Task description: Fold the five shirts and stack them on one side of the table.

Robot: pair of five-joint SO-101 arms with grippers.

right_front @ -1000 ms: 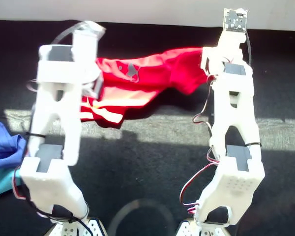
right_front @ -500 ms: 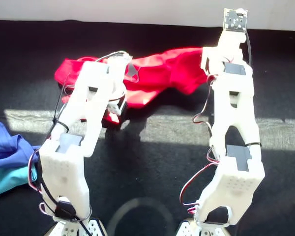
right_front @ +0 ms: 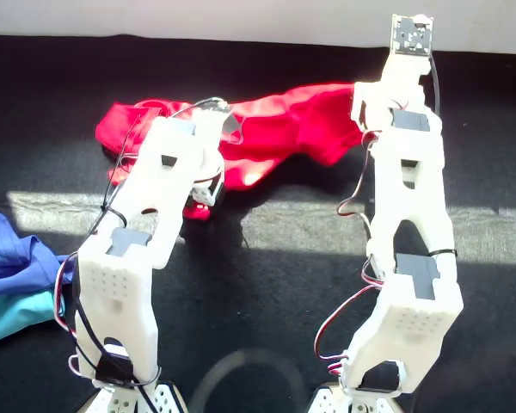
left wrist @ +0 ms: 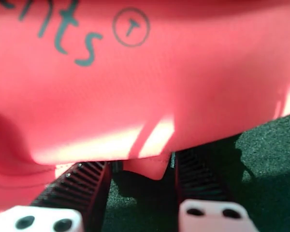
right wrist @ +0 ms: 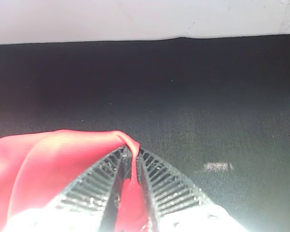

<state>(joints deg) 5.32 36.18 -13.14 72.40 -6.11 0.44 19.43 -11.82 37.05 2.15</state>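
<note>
Fingers of the right gripper point(right wrist: 132, 162) are pinched together on a folded edge of the crumpled red cotton shirt point(right_front: 275, 129) — seemingly an anchor. The left gripper point(left wrist: 140, 166) sits low at the shirt's near hem, fingers apart around a flap of cloth, not yet clamped — likely positioned for a second hold. The shirt lies toward the far side of the black cloth-covered table point(right_front: 284, 284); a blue and teal heap of shirts point(right_front: 9, 267) sits at its left edge.

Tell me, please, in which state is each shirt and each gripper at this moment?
red shirt, unfolded and rumpled, one end pinched by the right gripper.
blue shirt, bunched in a heap, not folded.
teal shirt, bunched against the blue shirt, not folded.
left gripper, open, an edge of the red shirt lying over its fingers.
right gripper, shut on the red shirt.
</note>
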